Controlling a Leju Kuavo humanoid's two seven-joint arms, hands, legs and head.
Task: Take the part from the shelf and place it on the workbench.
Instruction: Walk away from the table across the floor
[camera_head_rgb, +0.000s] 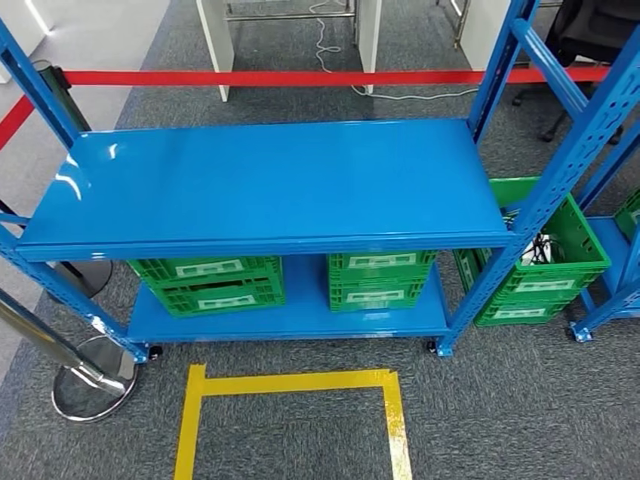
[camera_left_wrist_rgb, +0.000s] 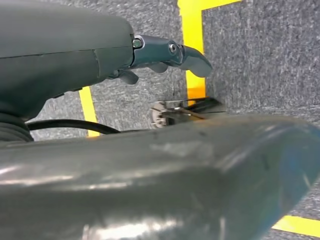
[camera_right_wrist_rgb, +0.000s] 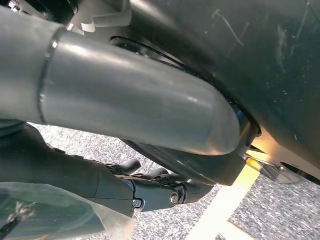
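Blue steel shelf (camera_head_rgb: 264, 185) is seen ahead in the head view, its top board bare; green crates (camera_head_rgb: 207, 283) are stowed below. Small black-and-white pieces, taken to be the part (camera_head_rgb: 539, 248), lie in the open crate (camera_head_rgb: 585, 240) at far right. Left hand (camera_left_wrist_rgb: 166, 52) is hung over carpet and yellow tape (camera_left_wrist_rgb: 192, 45), fingers stretched straight, nothing held. Right hand (camera_right_wrist_rgb: 151, 192) is hung likewise; a clear film is blurred beside it, so its grip cannot be told.
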